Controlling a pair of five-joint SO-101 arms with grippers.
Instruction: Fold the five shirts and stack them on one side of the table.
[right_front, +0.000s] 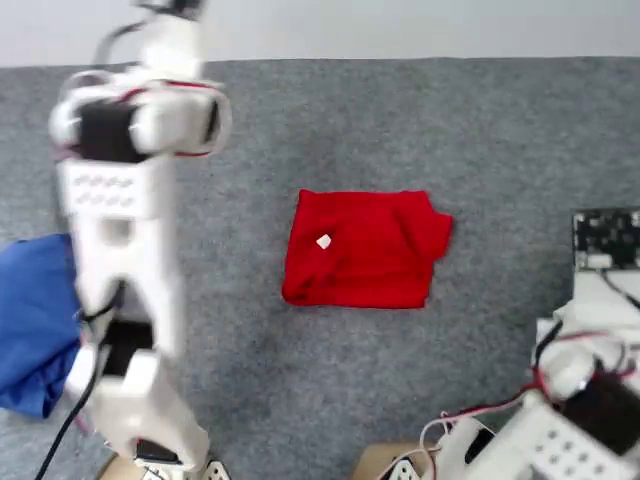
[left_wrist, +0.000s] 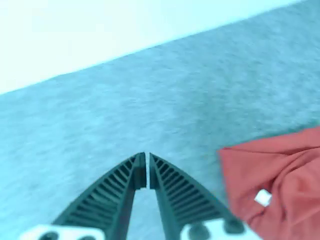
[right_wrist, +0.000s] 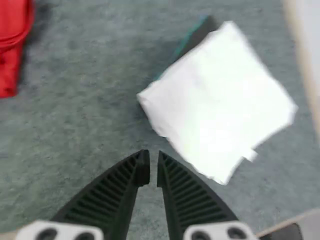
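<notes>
A folded red shirt (right_front: 365, 250) with a small white tag lies in the middle of the grey table. It also shows at the edge of the left wrist view as the red shirt (left_wrist: 280, 190). My left gripper (left_wrist: 147, 172) is shut and empty, held above bare cloth beside the red shirt. The left arm (right_front: 120, 220) stands raised at the left. A crumpled blue shirt (right_front: 35, 320) lies behind it at the table's left edge. My right gripper (right_wrist: 150, 167) is shut on nothing, just short of a folded white shirt (right_wrist: 220, 100) that rests on a dark green one (right_wrist: 192, 35).
The grey table cover (right_front: 400, 120) is bare behind and in front of the red shirt. A dark circuit board (right_front: 605, 235) sits at the right edge. The right arm (right_front: 580, 410) with red and white wires occupies the near right corner.
</notes>
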